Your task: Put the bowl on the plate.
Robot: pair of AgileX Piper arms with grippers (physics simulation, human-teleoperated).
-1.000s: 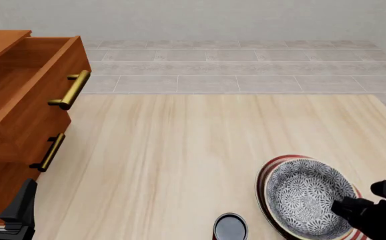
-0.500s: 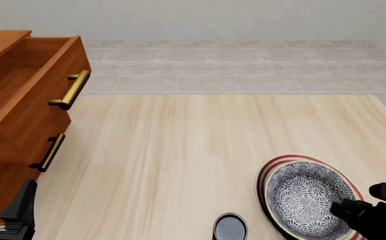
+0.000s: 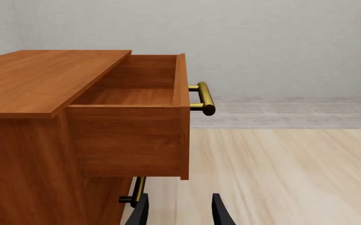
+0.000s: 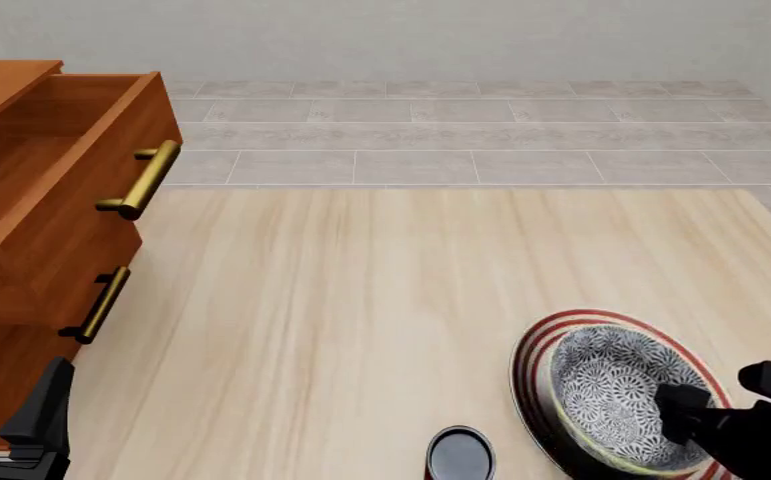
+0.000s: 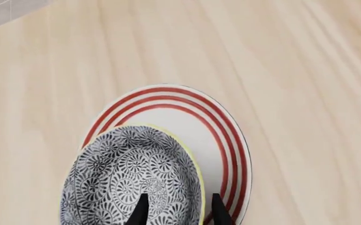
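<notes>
Gripping the bowl (image 4: pixel 612 395) rim, the right end effector (image 5: pixel 175 206) holds it seemingly tilted on the plate (image 5: pixel 221 126).

The table (image 4: pixel 358 300) was a pale wood-grain surface reaching back to a grey tiled floor (image 4: pixel 465 130). On its far left stood an orange-brown wooden drawer cabinet (image 4: pixel 25 250) with brass handles, its top drawer pulled open. At the near right lay the plate (image 4: pixel 540 350), white with red rings, carrying the bowl (image 4: pixel 612 390). Just left of the plate, at the near edge, stood a small dark cup (image 4: pixel 460 455), apart from it.
</notes>
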